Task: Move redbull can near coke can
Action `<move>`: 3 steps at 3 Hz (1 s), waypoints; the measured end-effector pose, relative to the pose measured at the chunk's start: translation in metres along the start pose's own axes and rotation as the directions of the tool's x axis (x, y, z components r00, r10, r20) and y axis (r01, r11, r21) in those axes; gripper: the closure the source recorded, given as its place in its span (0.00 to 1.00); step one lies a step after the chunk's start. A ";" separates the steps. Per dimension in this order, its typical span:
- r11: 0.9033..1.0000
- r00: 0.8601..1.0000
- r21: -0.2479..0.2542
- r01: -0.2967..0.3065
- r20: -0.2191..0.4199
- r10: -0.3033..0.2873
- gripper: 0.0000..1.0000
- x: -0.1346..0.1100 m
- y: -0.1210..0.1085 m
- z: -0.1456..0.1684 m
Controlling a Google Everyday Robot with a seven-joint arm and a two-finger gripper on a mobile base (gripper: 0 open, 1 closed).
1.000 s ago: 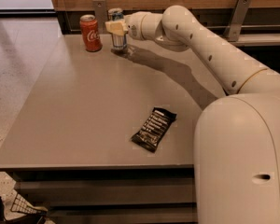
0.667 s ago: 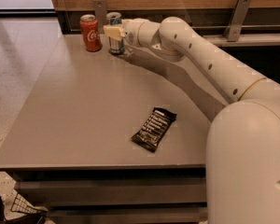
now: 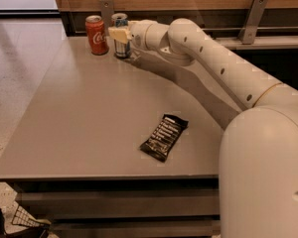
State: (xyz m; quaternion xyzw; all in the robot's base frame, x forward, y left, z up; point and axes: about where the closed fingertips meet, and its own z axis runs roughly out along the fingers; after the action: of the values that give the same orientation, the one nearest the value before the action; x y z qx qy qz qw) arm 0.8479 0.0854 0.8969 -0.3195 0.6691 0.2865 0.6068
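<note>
The coke can (image 3: pixel 96 34), red with white script, stands upright at the far left of the grey table (image 3: pixel 79 123). The redbull can (image 3: pixel 121 49), silver and blue, stands upright just right of it with a small gap between them. My gripper (image 3: pixel 120 34) reaches in from the right and is opening at the redbull can. One pale finger (image 3: pixel 117 34) lies across the can's front; the other is hidden behind the can. The can's base is at or just above the tabletop.
A black snack bar wrapper (image 3: pixel 164 137) lies near the table's front right. A wooden wall with metal brackets (image 3: pixel 252 19) runs along the back edge. My white arm (image 3: pixel 223 68) spans the right side. A wire basket (image 3: pixel 25 219) sits on the floor at lower left.
My gripper has moved slightly left with the redbull can, bringing it closer to the coke can. The arm has stretched further over the table.
</note>
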 end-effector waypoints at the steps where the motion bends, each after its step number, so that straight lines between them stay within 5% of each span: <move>1: 1.000 1.000 -0.004 -0.001 0.000 0.001 0.59 0.000 0.002 0.002; 3: 1.000 1.000 -0.014 -0.002 -0.001 0.002 0.05 0.001 0.008 0.007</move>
State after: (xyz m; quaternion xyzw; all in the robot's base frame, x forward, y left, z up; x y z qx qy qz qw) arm 0.8464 0.0959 0.8948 -0.3229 0.6678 0.2917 0.6039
